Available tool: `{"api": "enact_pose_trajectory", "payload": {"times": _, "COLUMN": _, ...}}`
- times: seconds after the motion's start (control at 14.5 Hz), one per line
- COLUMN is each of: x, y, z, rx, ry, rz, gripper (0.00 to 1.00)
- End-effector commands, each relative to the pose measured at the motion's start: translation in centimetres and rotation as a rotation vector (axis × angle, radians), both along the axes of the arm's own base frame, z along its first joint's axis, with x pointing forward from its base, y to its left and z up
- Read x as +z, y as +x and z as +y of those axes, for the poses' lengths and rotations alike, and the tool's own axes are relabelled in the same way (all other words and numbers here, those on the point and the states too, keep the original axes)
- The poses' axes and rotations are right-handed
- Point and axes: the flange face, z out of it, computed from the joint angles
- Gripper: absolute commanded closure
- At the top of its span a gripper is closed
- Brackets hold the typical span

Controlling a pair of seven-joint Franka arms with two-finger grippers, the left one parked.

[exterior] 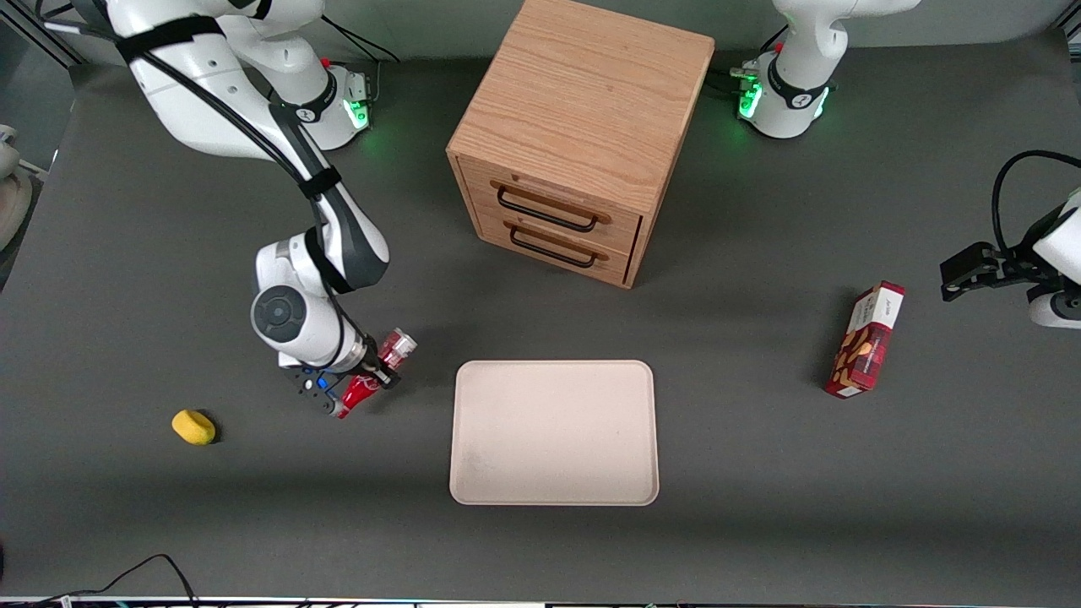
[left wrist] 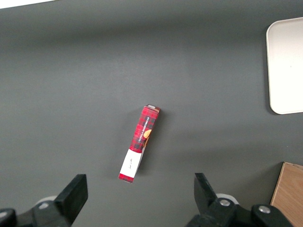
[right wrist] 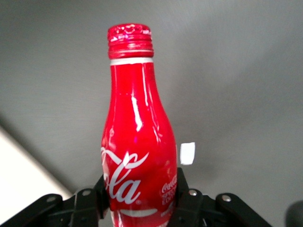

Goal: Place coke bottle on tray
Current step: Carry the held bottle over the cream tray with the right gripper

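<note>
The coke bottle is a slim red bottle with white script. My right gripper is shut on its body and holds it tilted above the table, beside the tray's edge toward the working arm's end. In the right wrist view the bottle fills the middle, its red cap pointing away from the gripper, whose black fingers press both sides of the body. The tray is a large flat beige rectangle with nothing on it; a corner of it shows in the right wrist view and an edge in the left wrist view.
A wooden two-drawer cabinet stands farther from the front camera than the tray. A red snack box lies toward the parked arm's end, also in the left wrist view. A small yellow object lies toward the working arm's end.
</note>
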Motion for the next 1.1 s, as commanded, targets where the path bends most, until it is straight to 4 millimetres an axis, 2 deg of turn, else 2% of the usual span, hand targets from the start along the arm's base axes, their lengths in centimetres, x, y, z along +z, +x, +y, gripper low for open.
{"api": "enact_pose_trajectory", "payload": {"times": 0.0, "x": 8.0, "y": 4.1, "z": 1.6, "rx": 0.072, "ry": 0.010, "rz": -0.010, "gripper": 0.95}}
{"api": "enact_pose_trajectory", "payload": {"times": 0.14, "x": 11.2, "y": 5.2, "z": 3.2, "rx": 0.183, "ry": 0.022, "rz": -0.045, "gripper": 0.93}}
{"api": "enact_pose_trajectory", "payload": {"times": 0.28, "x": 12.8, "y": 6.1, "z": 5.2, "rx": 0.295, "ry": 0.019, "rz": -0.100, "gripper": 0.93}}
{"api": "enact_pose_trajectory", "payload": {"times": 0.41, "x": 13.3, "y": 7.5, "z": 7.7, "rx": 0.421, "ry": 0.023, "rz": -0.156, "gripper": 0.93}}
{"api": "enact_pose_trajectory", "payload": {"times": 0.55, "x": 11.7, "y": 8.7, "z": 10.1, "rx": 0.565, "ry": 0.037, "rz": -0.192, "gripper": 0.95}}
{"api": "enact_pose_trajectory", "payload": {"times": 0.76, "x": 7.0, "y": 9.8, "z": 12.2, "rx": 0.659, "ry": 0.066, "rz": -0.238, "gripper": 0.96}}
{"api": "enact_pose_trajectory", "payload": {"times": 0.9, "x": 2.2, "y": 9.0, "z": 15.1, "rx": 0.686, "ry": 0.090, "rz": -0.232, "gripper": 0.96}}
{"api": "enact_pose_trajectory", "payload": {"times": 1.03, "x": -0.4, "y": 8.3, "z": 16.3, "rx": 0.689, "ry": 0.095, "rz": -0.207, "gripper": 0.96}}
